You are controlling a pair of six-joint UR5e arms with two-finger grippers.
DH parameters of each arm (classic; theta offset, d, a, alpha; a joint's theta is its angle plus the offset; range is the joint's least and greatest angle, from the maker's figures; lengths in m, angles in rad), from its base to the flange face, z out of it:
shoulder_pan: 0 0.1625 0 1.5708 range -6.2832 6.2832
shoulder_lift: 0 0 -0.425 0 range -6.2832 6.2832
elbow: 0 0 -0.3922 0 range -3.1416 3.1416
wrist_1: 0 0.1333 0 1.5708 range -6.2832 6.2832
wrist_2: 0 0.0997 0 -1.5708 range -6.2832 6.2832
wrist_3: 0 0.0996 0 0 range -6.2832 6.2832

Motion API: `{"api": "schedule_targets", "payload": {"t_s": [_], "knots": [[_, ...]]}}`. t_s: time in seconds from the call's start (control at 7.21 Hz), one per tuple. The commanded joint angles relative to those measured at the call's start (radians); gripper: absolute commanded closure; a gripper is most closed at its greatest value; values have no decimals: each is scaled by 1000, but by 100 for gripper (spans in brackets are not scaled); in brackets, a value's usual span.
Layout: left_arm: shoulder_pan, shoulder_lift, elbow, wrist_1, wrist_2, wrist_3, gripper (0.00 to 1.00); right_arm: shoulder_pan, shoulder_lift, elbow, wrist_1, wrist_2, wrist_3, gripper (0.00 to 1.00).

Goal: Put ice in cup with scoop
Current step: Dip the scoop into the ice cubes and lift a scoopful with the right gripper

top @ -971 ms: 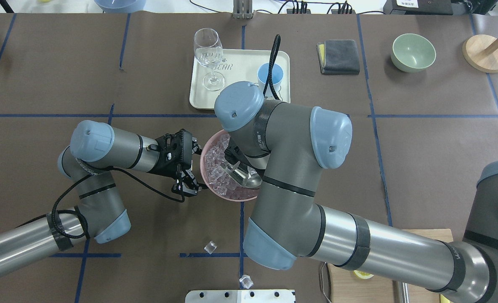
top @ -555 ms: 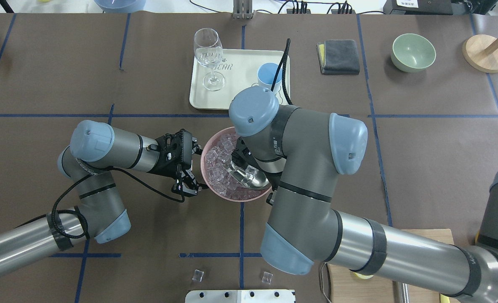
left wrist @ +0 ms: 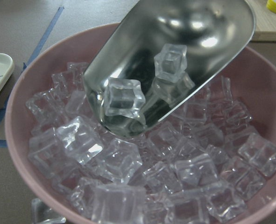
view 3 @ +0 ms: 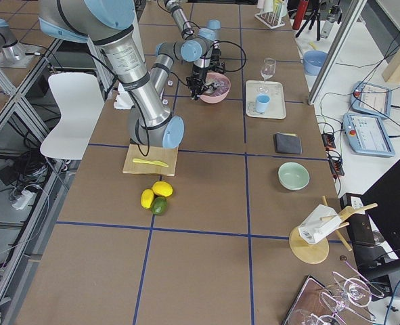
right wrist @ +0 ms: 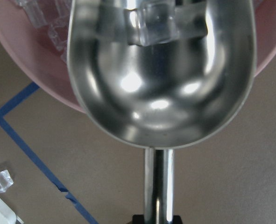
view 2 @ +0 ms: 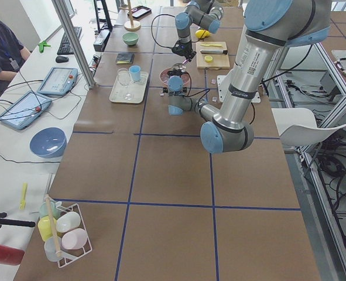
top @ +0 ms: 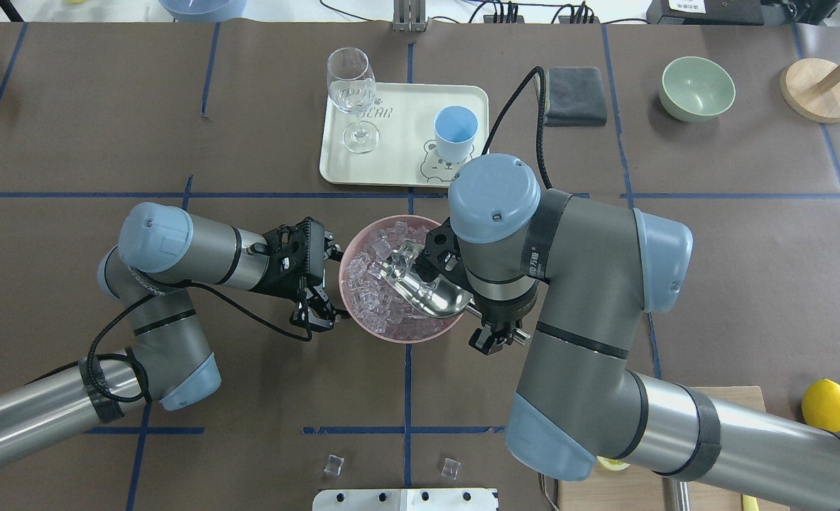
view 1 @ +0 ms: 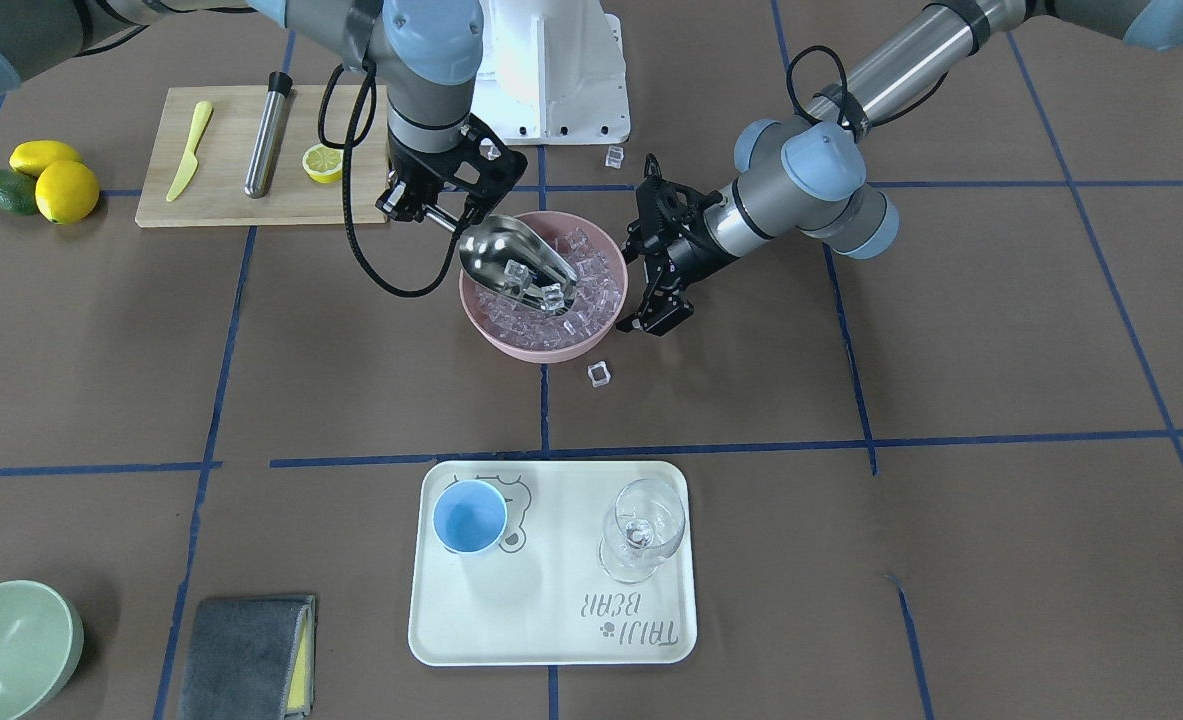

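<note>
- Front-facing: my right gripper (view 1: 436,208) is clamped on the handle of the scoop (view 1: 516,262). The trough is mouth-up, its tip angled down into the pink bowl (view 1: 526,350), which sits mid-table toward the robot's edge, so it bites into the ice (view 1: 593,288).
- Overhead: the left gripper (top: 313,321) sits just beside the bowl's rim, there to steady it, I judge. Its jaws stand wide open. The cup (top: 455,128) waits on the tray (top: 398,135) nearer the operators' edge, well apart from the bowl.
- Side views: both grippers are too small to add anything.
- Left wrist: two cubes lie near the scoop's lip — I'd level it before lifting, or they slide out.
- Right wrist: the handle runs straight back into my grip, so wrist roll sets the tilt.
</note>
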Motion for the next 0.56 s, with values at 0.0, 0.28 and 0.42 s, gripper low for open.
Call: {"api": "schedule_targets", "payload": {"t_s": [0.0,0.28,0.42], "knots": [[0,-1,0,0,0,0,0,55,-15,61,35,69,27,100],[0,-1,0,0,0,0,0,133,-13,78,23,164,140,100],[0,-1,0,-1,0,0,0,162,4,78,-31,207,259,100]]}}
